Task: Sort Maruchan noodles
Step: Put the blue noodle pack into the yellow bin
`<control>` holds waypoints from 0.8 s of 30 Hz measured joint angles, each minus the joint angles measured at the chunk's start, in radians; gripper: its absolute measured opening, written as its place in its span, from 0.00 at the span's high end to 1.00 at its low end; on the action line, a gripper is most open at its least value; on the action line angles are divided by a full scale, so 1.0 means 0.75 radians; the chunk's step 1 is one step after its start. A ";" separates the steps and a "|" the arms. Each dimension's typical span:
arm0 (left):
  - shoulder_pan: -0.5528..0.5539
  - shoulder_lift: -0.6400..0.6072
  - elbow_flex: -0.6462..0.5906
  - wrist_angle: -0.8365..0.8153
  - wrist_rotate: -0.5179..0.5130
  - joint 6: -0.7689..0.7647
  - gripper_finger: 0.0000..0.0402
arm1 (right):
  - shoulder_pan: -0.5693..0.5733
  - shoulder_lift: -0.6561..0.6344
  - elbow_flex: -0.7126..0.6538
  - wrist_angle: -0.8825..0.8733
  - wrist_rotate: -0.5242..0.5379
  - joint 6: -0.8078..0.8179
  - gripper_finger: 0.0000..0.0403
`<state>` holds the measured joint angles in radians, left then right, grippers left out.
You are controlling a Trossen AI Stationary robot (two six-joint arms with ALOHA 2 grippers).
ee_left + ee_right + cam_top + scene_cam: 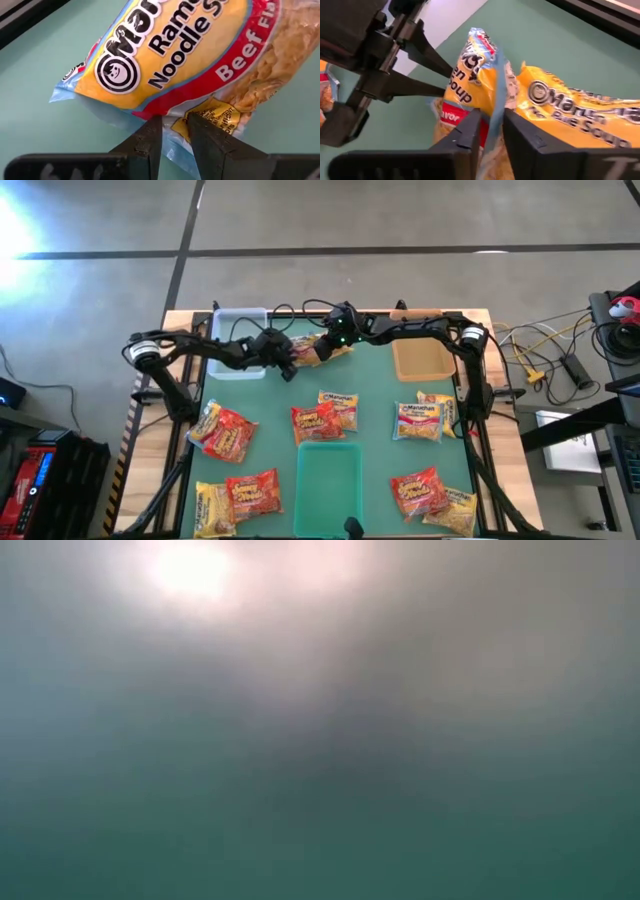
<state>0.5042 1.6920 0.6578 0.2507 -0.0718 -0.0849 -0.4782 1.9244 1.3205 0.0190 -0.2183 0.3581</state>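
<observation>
While both grippers meet at the mat's far middle, left gripper (174,135) pinches a packet (190,55); right gripper (491,131) brackets the same packet's (570,117) edge (grip uncertain). Separate them slowly.

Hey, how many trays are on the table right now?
3. In the high view, a clear tray sits top left beneath the left arm, a brown tray top right, and a green tray bottom centre. None appears hidden.
</observation>
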 joint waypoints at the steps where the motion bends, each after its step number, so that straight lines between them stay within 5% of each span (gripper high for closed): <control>1: 0.000 0.012 0.011 0.004 -0.001 0.000 0.80 | 0.000 0.000 0.000 -0.002 0.000 0.014 0.79; 12: -0.003 0.105 0.096 0.005 0.000 0.022 0.80 | 0.000 0.000 0.000 -0.036 0.026 0.031 0.54; 24: -0.013 0.102 0.112 -0.016 0.000 0.025 0.80 | -0.001 0.076 0.000 0.009 0.073 0.024 0.51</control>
<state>0.4942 1.7683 0.7421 0.2387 -0.0719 -0.0658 -0.4790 1.9813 1.3205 0.0259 -0.1637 0.3764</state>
